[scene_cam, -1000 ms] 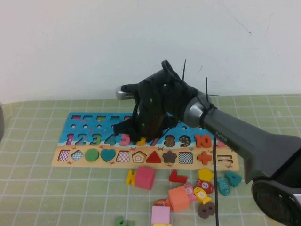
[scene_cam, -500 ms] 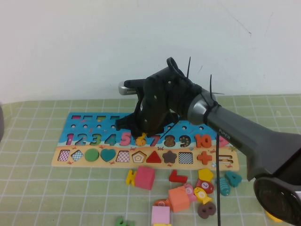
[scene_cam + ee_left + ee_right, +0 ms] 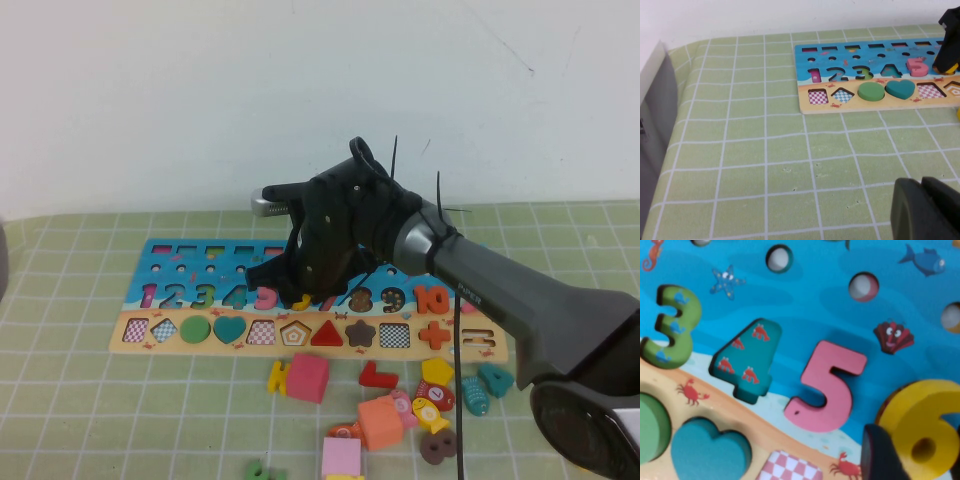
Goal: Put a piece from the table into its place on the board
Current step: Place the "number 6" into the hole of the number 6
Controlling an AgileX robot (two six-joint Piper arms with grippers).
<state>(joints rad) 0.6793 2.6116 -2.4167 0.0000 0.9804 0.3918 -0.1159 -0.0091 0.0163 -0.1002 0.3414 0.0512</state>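
The board (image 3: 200, 262) lies across the green checked table, its blue part holding numerals and its tan strip holding shapes. My right gripper (image 3: 300, 290) is low over the board between the pink 5 and the red 7. In the right wrist view the board (image 3: 805, 300) fills the picture, and my right gripper (image 3: 917, 450) is shut on the yellow 6 (image 3: 920, 425), which sits just right of the pink 5 (image 3: 827, 387). One dark finger (image 3: 880, 455) presses the 6's side. My left gripper (image 3: 922, 200) is shut and empty above bare cloth, away from the board (image 3: 850, 55).
Loose pieces lie in front of the board: a pink cube (image 3: 309, 377), a red L (image 3: 378, 376), a yellow pentagon (image 3: 437, 371), teal pieces (image 3: 495, 378), a salmon block (image 3: 380, 422) and a pink square (image 3: 341, 457). The white wall stands behind.
My right gripper rose slightly half a second ago, showing the 6 by the 5, and has come down over it again. The left arm has not moved.
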